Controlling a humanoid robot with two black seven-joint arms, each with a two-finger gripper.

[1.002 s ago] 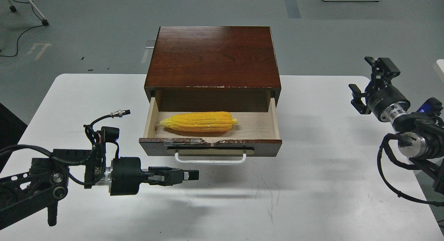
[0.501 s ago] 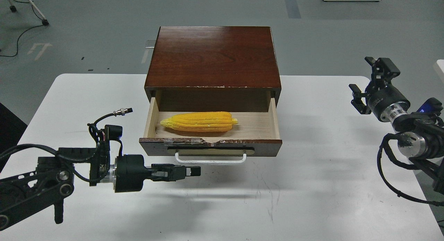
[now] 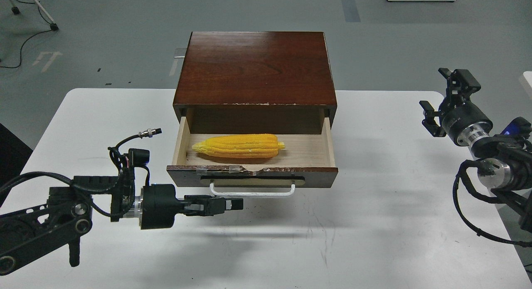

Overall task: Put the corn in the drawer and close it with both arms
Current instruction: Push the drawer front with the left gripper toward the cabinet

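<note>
The drawer (image 3: 252, 175) is pulled out of the dark wood cabinet (image 3: 255, 68), with its white bar handle (image 3: 252, 193) facing me. The yellow corn (image 3: 238, 145) lies flat inside it, left of the middle, with its tip pointing left. My left gripper (image 3: 237, 204) points right, just in front of the drawer front and below the left part of the handle. Its fingers lie together and hold nothing. My right gripper (image 3: 444, 98) is open and empty, raised above the table's far right side, well away from the drawer.
The cabinet stands at the back middle of the white table (image 3: 365, 222). The table's right edge runs under my right arm. Grey floor with a cable and stand legs lies beyond the table.
My left gripper has moved a little to the right, closer to the drawer's handle. The right arm, the drawer and the corn have hardly moved.
</note>
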